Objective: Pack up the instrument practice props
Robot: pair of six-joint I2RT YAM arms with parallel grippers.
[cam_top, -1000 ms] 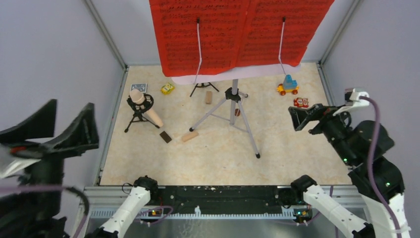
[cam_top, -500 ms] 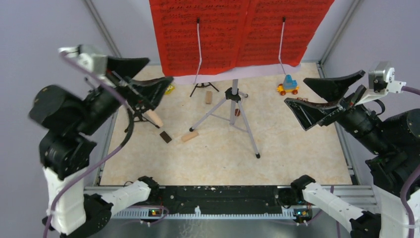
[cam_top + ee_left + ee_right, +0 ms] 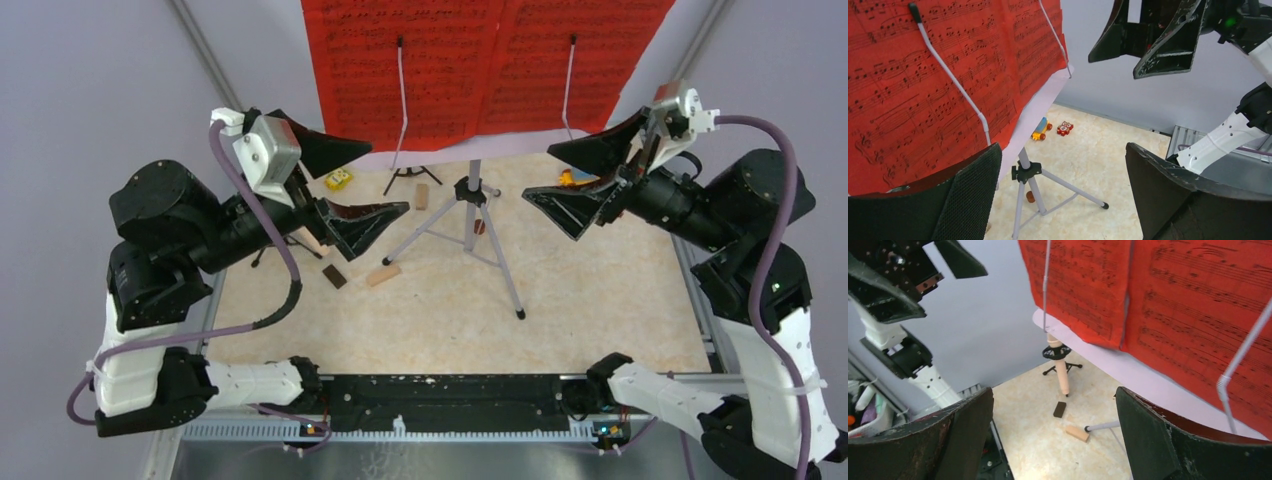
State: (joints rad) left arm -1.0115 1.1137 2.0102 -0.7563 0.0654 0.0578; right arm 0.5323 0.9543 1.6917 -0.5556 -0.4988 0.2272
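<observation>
The red sheet-music pages [image 3: 480, 60] rest on the white music desk [image 3: 440, 156], held by two wire clips. The desk stands on silver tripod legs [image 3: 470, 228] mid-table. My left gripper [image 3: 385, 180] is open and empty, raised left of the stand; the left wrist view [image 3: 1063, 195] shows the pages [image 3: 938, 75] and the legs [image 3: 1028, 190]. My right gripper [image 3: 540, 172] is open and empty, raised right of the stand, and also shows in the right wrist view [image 3: 1055, 435]. A beige microphone [image 3: 1062, 372] sits in a small black tripod [image 3: 1058, 365]. A second small black tripod [image 3: 410, 175] stands behind. I see no black microphone.
Tan wooden blocks [image 3: 383, 274] [image 3: 421, 195] and a dark block [image 3: 334, 276] lie near the stand's legs. A yellow toy car [image 3: 338, 179] is at the back left. Two more toys [image 3: 1040, 131] [image 3: 1064, 128] are at the back right. Grey walls enclose the table.
Both arms have swung inward from the table's sides. Their open grippers now face each other on either side of the music stand. Nothing on the table has moved.
</observation>
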